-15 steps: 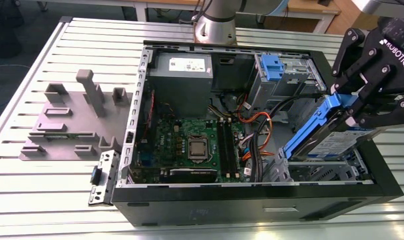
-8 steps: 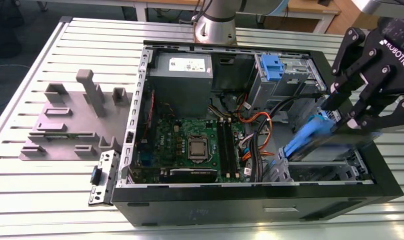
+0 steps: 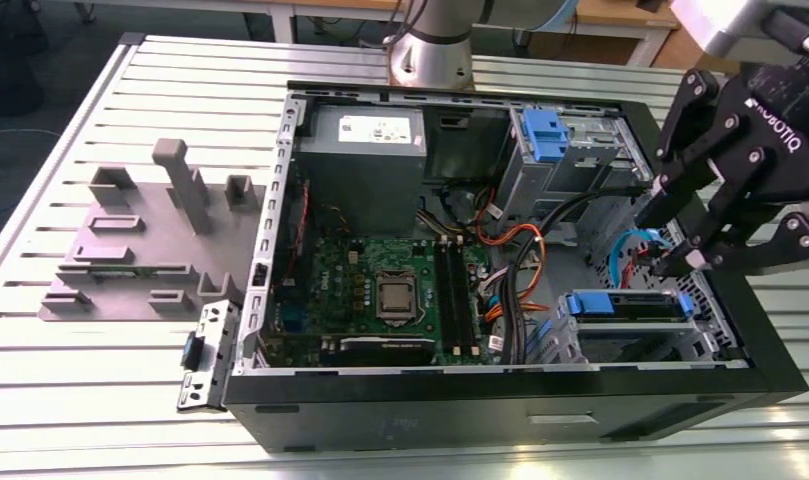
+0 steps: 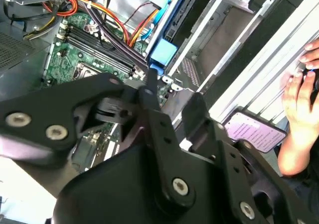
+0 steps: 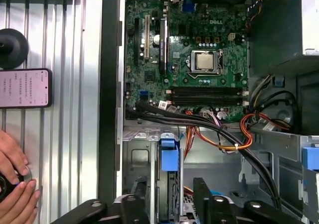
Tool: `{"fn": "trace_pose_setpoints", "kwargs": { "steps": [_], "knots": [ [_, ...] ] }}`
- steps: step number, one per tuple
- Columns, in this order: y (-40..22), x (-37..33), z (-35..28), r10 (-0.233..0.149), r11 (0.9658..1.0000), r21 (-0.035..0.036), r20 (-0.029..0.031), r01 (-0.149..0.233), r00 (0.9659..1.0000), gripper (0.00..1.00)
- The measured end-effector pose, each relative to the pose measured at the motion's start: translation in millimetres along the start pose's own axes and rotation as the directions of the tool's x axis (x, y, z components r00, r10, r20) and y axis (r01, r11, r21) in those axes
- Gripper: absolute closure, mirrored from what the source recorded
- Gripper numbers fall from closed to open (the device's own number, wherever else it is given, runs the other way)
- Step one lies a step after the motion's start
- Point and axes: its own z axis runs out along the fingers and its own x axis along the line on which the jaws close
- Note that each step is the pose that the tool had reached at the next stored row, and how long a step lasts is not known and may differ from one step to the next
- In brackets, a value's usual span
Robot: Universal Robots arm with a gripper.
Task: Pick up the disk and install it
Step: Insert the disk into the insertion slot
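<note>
The disk (image 3: 626,305), seen by its blue carrier, sat in the lower drive bay of the open computer case (image 3: 511,400), at the exterior view's right. In the first wrist view the gripper (image 5: 168,206) hung over it with its fingers (image 5: 202,199) partly open and holding nothing. Likely hazards: a finger could catch the bay's sheet-metal wall, or snag the orange and black cables (image 5: 219,134) that ran just beside the bay. A person's hand (image 5: 12,184) also rested on the table near the case. Print appeared on the phone (image 5: 25,88), the power supply label (image 3: 380,127) and the gripper body; none is transcribed here.
</note>
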Motion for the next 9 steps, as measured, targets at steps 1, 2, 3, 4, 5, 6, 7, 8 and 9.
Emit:
{"fn": "trace_pose_setpoints", "kwargs": {
  "steps": [1, 2, 3, 4, 5, 6, 7, 8, 9],
  "knots": [
    [-0.1, 0.0, 1.8, 0.000, 1.0000, 0.0000, -0.0001, 0.000, 1.0000, 0.51],
    [-0.2, 0.1, 3.6, 0.000, 1.0000, 0.0000, 0.0000, 0.000, 1.0000, 0.57],
    [-0.2, 0.1, 5.4, 0.000, 1.0000, 0.0000, -0.0001, 0.000, 1.0000, 0.64],
    [-0.4, 0.1, 7.2, 0.000, 1.0000, 0.0000, 0.0000, 0.000, 1.0000, 0.64],
    [-0.4, 0.1, 9.1, 0.000, 1.0000, 0.0000, 0.0000, 0.000, 1.0000, 0.69],
    [-0.5, 0.2, 10.9, 0.000, 1.0000, 0.0000, 0.0001, 0.000, 1.0000, 0.75],
    [-0.6, 0.2, 12.8, 0.000, 1.0000, 0.0000, 0.0001, 0.000, 1.0000, 0.75],
    [-0.7, 0.2, 14.5, 0.000, 1.0000, 0.0000, 0.0000, 0.000, 1.0000, 0.81],
    [-0.8, 0.2, 16.3, 0.000, 1.0000, 0.0000, 0.0000, 0.000, 1.0000, 0.87]
  ]
}}
